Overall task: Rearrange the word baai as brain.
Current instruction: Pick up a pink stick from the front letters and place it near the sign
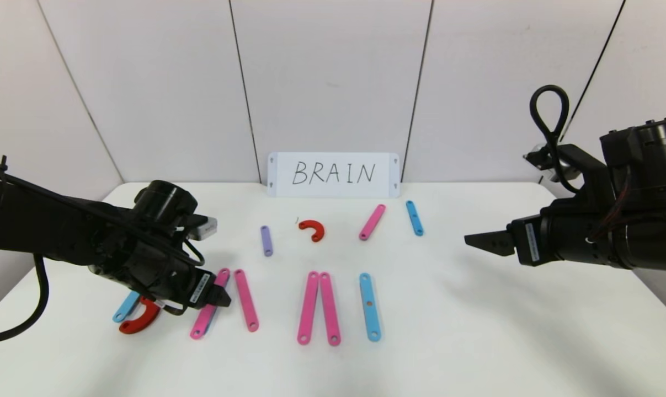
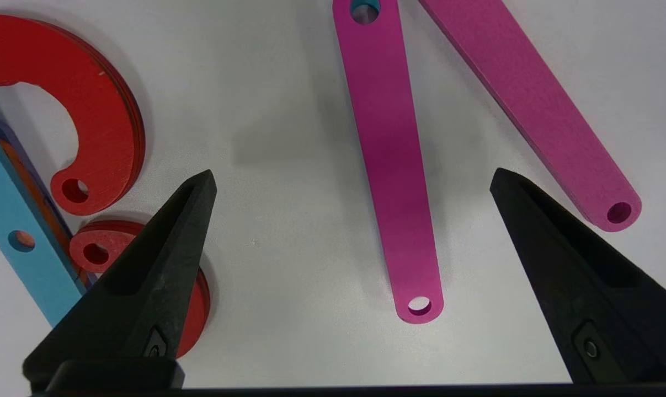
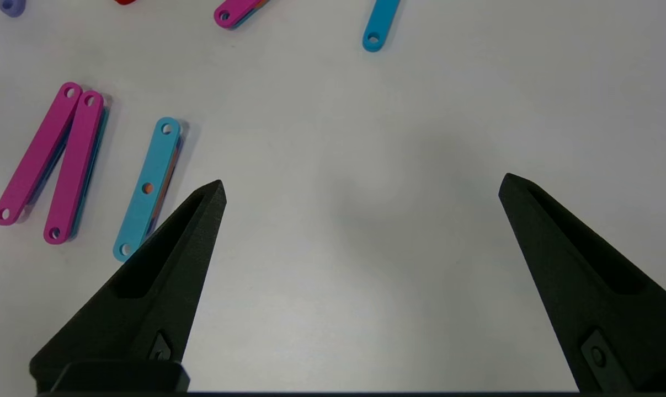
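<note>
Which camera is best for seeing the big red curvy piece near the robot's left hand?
The left wrist view. There the red half-ring fills the corner, showing its curve and holes, just beyond the open left hand. In the head view it is small and partly hidden under the arm. The right wrist view doesn't show it.

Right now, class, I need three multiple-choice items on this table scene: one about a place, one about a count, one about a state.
1. Where does the white BRAIN card stand?
A. at the table's back edge
B. under the left gripper
C. at the table's front edge

2. How many purple strips lie on the table?
A. three
B. none
C. one

3. How is the left gripper?
A. shut on a strip
B. open
C. shut, empty

Answers: 1 A, it leans against the wall; 2 C, only one purple strip shows; 3 B, its fingers are spread above a pink strip.
</note>
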